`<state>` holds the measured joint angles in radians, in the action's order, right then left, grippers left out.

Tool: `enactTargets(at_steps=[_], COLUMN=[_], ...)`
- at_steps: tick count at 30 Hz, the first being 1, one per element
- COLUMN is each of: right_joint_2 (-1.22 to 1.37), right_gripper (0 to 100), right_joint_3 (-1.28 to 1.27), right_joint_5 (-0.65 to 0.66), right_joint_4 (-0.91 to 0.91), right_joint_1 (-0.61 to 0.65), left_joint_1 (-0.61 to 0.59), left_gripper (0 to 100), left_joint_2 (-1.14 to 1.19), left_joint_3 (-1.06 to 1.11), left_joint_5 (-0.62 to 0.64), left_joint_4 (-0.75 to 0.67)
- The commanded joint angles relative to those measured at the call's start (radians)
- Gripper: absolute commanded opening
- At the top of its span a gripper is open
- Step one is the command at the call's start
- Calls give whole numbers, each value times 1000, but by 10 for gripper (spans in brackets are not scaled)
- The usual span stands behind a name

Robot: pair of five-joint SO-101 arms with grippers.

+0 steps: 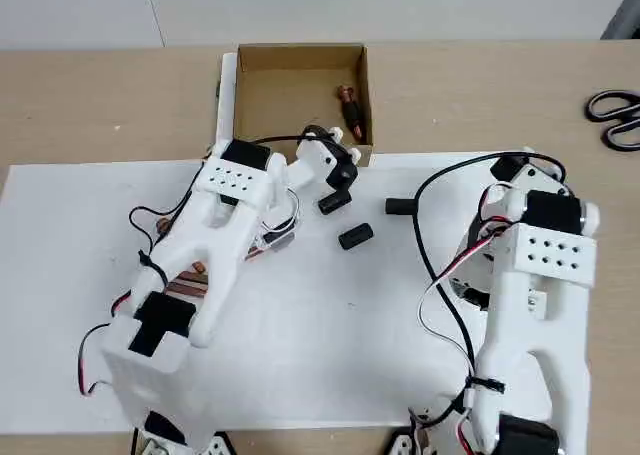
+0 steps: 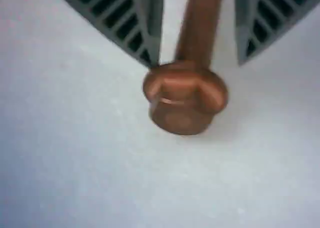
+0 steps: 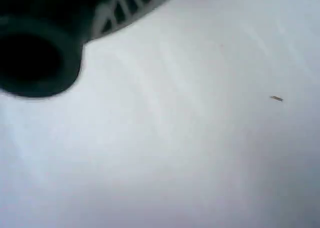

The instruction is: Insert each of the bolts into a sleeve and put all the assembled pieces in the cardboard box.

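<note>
My left gripper [image 2: 197,62] is open low over the white paper. Its ribbed grey fingers [image 2: 145,32] stand either side of a copper bolt [image 2: 185,97], with a gap on each side of the shaft. The bolt's flanged head lies just past the fingertips. In the high view this arm's wrist end [image 1: 335,170] sits by the front right corner of the cardboard box [image 1: 290,50]. One assembled piece [image 1: 348,110] lies inside the box. Three black sleeves [image 1: 335,202] [image 1: 355,237] [image 1: 400,206] lie on the paper. My right gripper [image 3: 115,10] holds a black sleeve [image 3: 37,62] whose bore faces the camera.
A white paper sheet [image 1: 350,325] covers the wooden table. More copper bolts [image 1: 195,270] lie partly hidden under the left arm. Scissors [image 1: 615,115] rest at the table's right edge. The right arm [image 1: 545,255] stands over the paper's right side.
</note>
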<state>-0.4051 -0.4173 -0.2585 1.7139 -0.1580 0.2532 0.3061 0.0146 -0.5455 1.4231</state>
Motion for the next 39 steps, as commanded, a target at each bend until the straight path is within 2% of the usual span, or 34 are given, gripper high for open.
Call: enactTargets(at_steps=[1, 15, 20, 26, 32, 39], right_joint_2=[-24, -24, -24, -31, -33, -33], right_gripper=[3, 3, 3, 3, 3, 2], right_joint_3=[6, 6, 6, 9, 23, 180], right_joint_5=[8, 8, 8, 8, 8, 9], right_joint_4=[8, 8, 8, 8, 8, 15], right_joint_1=[-7, -7, -7, -4, -2, -1], left_joint_1=[0, 0, 2, 3, 6, 6], left_gripper=[101, 94, 7, 6, 6, 7], left_joint_2=[5, 106, 107, 95, 94, 94], left_joint_3=[-21, -33, -31, -56, -245, -618], left_joint_5=[2, 2, 2, 6, 58, 166], left_joint_4=[-26, -40, -49, -6, 118, 290])
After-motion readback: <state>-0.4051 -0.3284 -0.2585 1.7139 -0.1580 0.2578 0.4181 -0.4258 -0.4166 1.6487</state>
